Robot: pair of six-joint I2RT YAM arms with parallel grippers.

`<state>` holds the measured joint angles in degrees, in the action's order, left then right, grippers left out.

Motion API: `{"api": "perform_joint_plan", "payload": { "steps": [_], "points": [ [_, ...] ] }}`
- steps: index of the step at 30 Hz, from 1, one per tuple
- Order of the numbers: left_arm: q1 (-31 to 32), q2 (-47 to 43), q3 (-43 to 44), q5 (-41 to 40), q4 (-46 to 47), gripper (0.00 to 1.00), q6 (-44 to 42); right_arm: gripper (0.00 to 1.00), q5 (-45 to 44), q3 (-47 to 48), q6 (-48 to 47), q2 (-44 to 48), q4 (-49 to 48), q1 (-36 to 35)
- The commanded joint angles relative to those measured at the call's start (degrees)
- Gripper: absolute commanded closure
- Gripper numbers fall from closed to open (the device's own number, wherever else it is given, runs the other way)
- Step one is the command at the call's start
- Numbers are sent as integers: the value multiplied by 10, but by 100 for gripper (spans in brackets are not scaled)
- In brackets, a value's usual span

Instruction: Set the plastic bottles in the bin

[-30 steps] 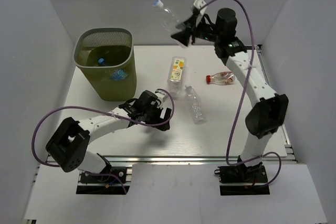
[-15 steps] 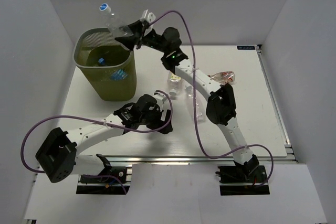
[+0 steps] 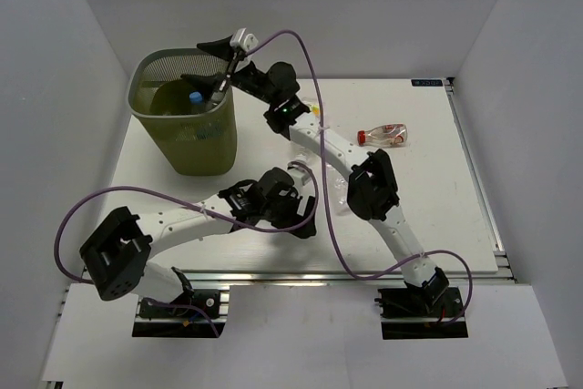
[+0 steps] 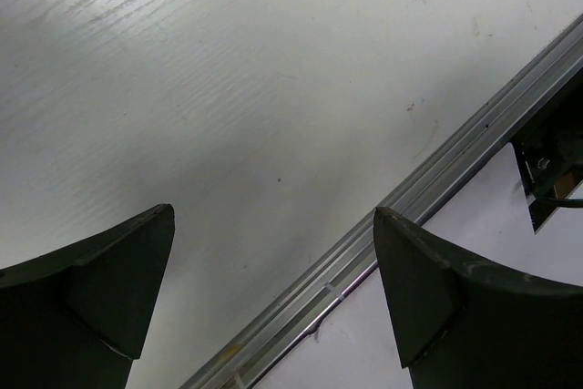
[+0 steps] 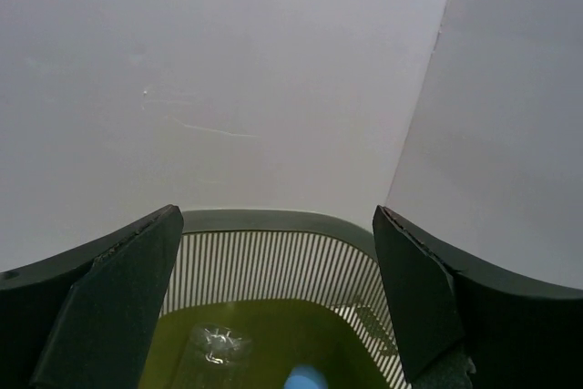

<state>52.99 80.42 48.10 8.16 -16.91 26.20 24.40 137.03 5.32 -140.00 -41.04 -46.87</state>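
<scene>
Now the right pincer [image 3: 211, 63] hangs over the back corner of the bin [image 3: 187, 148]. Its two fingers stand wide apart and nothing is between them. One finger sticks up above the rim. The other points down toward the inside of the bin.

A bottle with a blue cap [image 3: 194, 97] is inside the bin. It is below the right pincer and does not touch the fingers. From the right wrist camera you look down past the open fingers into the bin, with the mesh wall ahead and the blue cap at the very bottom of the view.

The bin stands at the far left of the table [image 3: 455, 189]. A red-capped bottle [image 3: 383, 136] lies on its side on the table, far off to the right of the bin and well apart from both pincers. A clear bottle [image 3: 338, 190] peeks out beside the right arm, partly hidden by it.

The left pincer [image 4: 273, 216] is low over the front part of the table, near the clear bottle but not touching it. Its fingers are wide apart too, and it holds nothing. Its wrist camera shows bare white table and the metal rail [image 4: 364, 252] at the front edge.
</scene>
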Motion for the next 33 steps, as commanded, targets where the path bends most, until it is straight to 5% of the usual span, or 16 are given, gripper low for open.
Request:
{"api": "perform_joint_plan", "payload": {
  "steps": [1,4,6,7,13,16,18,26,33],
  "points": [
    [11,4,22,-16,31,0,16,10,-16,-18,-10,61,-44,13],
    [11,4,28,-47,60,0,44,11,-37,-62,-6,111,-37,39],
    [17,4,28,-68,80,0,70,84,-53,-87,-8,170,-6,74],
    [17,4,34,-78,100,0,77,100,-89,-104,-7,185,34,85],
    [17,67,69,-112,171,0,131,94,-181,-250,-37,352,229,222],
    [17,125,129,-106,177,0,146,39,-207,-301,-29,388,392,315],
    [17,190,188,-106,163,0,162,24,-190,-379,-50,424,488,366],
    [28,375,458,-234,-88,0,186,22,-82,-697,-119,595,497,504],
    [33,432,522,-251,-182,0,181,22,-51,-745,-82,628,504,547]
  ]
}}
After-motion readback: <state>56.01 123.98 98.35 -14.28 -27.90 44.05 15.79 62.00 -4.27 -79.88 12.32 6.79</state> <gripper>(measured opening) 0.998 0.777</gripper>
